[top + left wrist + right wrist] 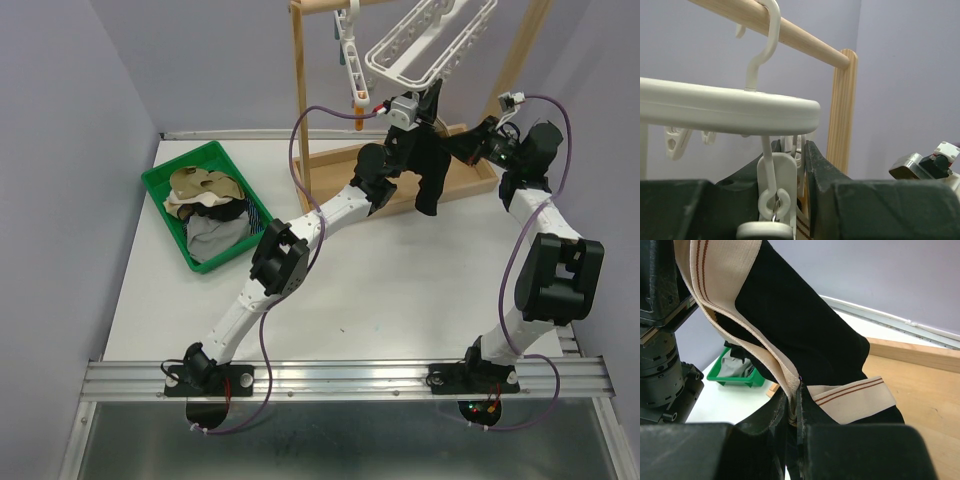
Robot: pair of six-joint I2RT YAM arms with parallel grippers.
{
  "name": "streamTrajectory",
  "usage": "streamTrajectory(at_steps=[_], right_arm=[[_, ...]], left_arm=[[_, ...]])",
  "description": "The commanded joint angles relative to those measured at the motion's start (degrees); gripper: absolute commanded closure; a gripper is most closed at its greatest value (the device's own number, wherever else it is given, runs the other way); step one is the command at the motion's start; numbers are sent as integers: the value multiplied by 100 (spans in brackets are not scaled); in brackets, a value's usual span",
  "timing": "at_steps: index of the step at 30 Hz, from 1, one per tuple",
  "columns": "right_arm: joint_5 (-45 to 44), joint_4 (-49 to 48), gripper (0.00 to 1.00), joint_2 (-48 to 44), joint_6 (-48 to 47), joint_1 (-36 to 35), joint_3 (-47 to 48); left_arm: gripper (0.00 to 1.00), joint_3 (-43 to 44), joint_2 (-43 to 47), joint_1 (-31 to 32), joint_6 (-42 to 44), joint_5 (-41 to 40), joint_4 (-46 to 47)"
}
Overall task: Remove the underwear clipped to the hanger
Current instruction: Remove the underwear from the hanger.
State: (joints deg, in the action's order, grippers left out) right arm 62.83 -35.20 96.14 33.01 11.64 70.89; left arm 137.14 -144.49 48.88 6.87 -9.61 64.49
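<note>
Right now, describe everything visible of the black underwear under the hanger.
The black underwear is soft, matte dark cloth with a cream elastic waistband carrying two thin reddish-brown stripes. It hangs limp and folded below the white clip hanger, above the base of the wooden stand. The right gripper pinches its waistband.

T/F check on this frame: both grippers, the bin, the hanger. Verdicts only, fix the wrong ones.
1. The right gripper is shut on the black underwear. True.
2. The green bin has nothing in it. False: it holds several garments.
3. The left gripper has its fingers either side of a white clip. True.
4. The hanger lies in the bin. False: it hooks over the wooden rod.
</note>
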Motion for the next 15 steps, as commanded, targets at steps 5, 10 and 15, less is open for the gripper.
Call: streamTrajectory(at_steps=[5,10,15], right_arm=[[10,-426,90,-86,47,-39,127],[-183,-391,90,-104,-14,-39,91],[-210,-49,90,54,-199,-39,188]], left_arm=[[86,16,394,-19,7,-50,635],[86,-442,676,-19,-19,-68,925],[86,-592,834,-19,-2,-59,934]])
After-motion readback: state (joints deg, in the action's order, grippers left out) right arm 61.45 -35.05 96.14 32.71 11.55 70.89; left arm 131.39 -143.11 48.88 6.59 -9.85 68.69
